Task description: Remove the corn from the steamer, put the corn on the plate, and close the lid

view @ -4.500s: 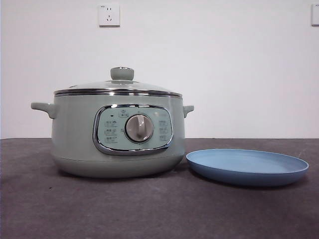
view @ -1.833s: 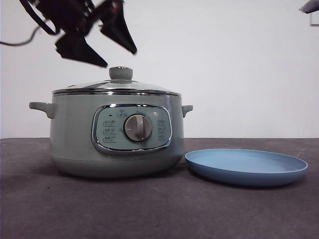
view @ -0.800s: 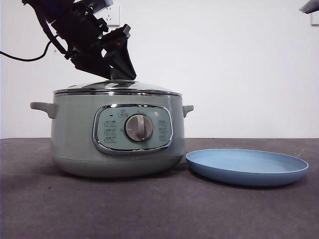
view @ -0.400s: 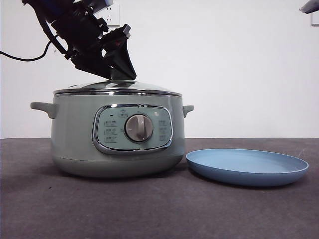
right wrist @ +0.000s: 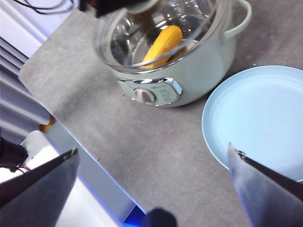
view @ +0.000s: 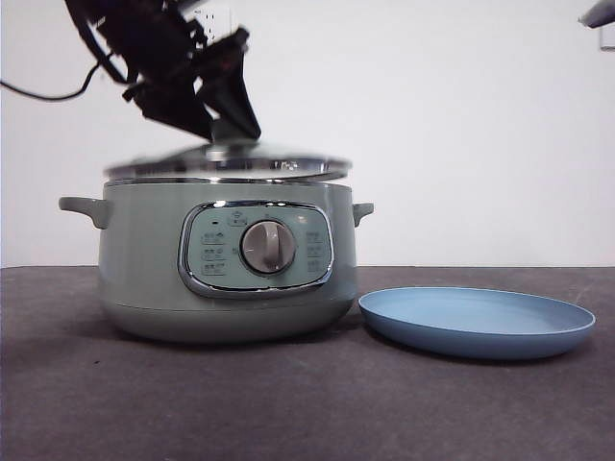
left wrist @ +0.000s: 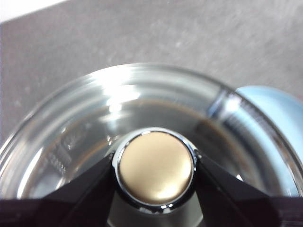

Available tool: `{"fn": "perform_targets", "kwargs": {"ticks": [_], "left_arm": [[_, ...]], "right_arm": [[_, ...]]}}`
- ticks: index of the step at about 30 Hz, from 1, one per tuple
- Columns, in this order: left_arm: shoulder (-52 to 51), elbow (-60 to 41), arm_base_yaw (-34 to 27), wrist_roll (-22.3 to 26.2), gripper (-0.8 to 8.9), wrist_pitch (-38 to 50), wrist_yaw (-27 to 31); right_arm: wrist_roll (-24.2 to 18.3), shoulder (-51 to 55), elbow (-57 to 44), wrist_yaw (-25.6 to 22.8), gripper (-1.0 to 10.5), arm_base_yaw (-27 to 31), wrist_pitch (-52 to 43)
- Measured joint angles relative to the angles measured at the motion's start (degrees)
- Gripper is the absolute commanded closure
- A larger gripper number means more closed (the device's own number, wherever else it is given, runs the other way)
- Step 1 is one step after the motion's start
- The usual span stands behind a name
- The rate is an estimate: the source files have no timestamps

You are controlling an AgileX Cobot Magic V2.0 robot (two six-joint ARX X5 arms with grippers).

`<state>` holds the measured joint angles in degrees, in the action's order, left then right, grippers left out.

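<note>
The pale green steamer point(view: 227, 259) stands on the dark table, with the light-blue plate point(view: 478, 322) beside it. My left gripper point(view: 226, 125) is shut on the knob point(left wrist: 155, 169) of the glass lid point(view: 231, 158). It holds the lid a little above the pot's rim, blurred by motion. The right wrist view looks down through the raised lid point(right wrist: 118, 42) at the yellow corn point(right wrist: 161, 45) lying inside the steamer point(right wrist: 199, 71). My right gripper point(right wrist: 151, 153) hangs open, high above the table near the plate point(right wrist: 258, 118). In the front view it shows only as a tip point(view: 601, 12) at the upper corner.
A black cable point(view: 38, 94) trails from the left arm towards the side edge. In the right wrist view, the table's edge point(right wrist: 71, 137) runs near the steamer's dial side. Bare grey tabletop point(view: 288, 403) lies in front of pot and plate.
The left gripper came down onto the knob and closed on it. Half a second ago the lid still sat on the pot; now it is raised off the rim.
</note>
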<state>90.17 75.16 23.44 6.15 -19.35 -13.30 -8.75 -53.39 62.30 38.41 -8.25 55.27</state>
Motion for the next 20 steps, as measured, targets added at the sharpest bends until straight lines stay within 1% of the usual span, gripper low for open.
{"fn": "perform_targets", "kwargs": {"ticks": [6,9,14,18,20], "left_arm": [[-3.54,5.57,0.0,-0.2,8.22,-5.11,-1.05],[-7.56,6.05,0.0,-0.2,8.22,-6.8,-1.05],[-15.91,6.08,-0.09,-0.2,8.22,-11.43,-1.27],[-22.82,6.08,-0.48,-0.2,8.22,-16.09,-1.27],[-26.32,6.08,-0.57,-0.2,8.22,-19.32,-1.25]], "right_arm": [[0.92,0.0,0.0,-1.18,3.2,0.0,-1.99],[2.58,-0.11,0.0,-1.33,3.2,0.0,-4.9],[7.3,-1.7,0.0,-1.4,3.2,-1.18,-11.91],[11.3,-3.98,0.0,-1.6,3.2,-4.55,-17.57],[13.33,-5.68,0.04,-3.34,3.2,-6.78,-20.87]]}}
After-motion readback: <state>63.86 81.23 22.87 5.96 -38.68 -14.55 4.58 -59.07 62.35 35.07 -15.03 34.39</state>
